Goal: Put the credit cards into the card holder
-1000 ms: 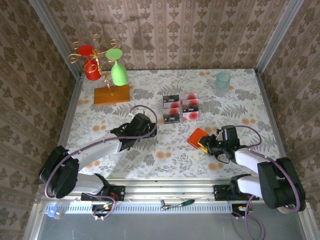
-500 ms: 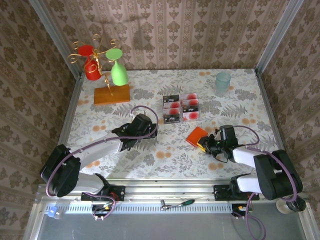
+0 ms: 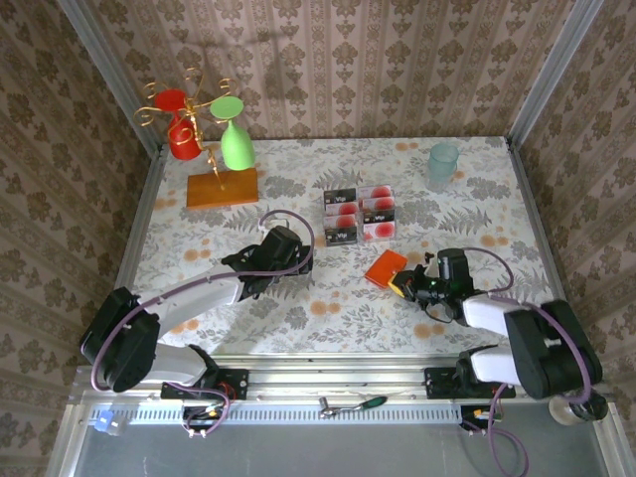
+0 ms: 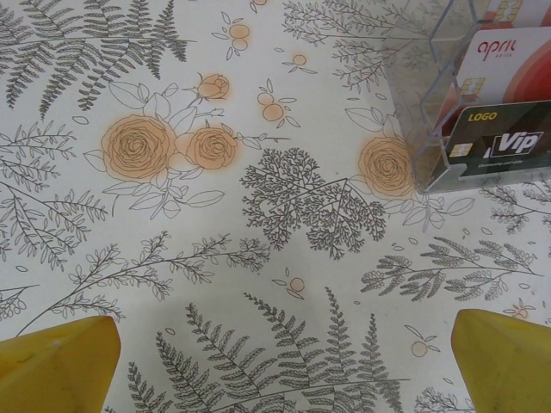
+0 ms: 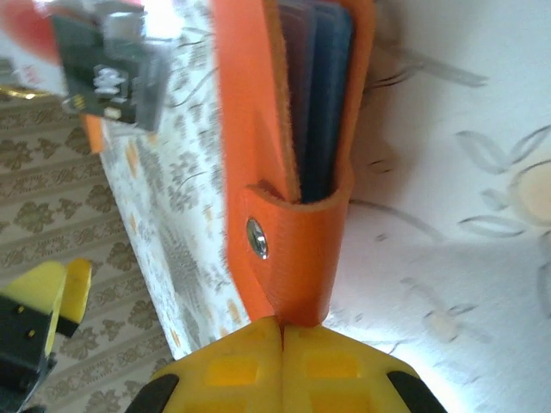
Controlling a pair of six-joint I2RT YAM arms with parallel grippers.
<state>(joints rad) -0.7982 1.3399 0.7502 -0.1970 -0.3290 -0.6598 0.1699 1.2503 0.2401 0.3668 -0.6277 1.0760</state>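
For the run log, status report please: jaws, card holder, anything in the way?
Right jaws shut on card holder strap. Left jaws open, above cloth beside credit cards in clear tray. Nothing between cards and holder.

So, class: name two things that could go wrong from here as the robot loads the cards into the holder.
1. The right claw pinches only the tip of the snap strap on the card holder; that thin grip may slip, or drag the holder instead of opening it.
2. The credit cards sit packed in a clear tray; the open left claw may struggle to lift just one.
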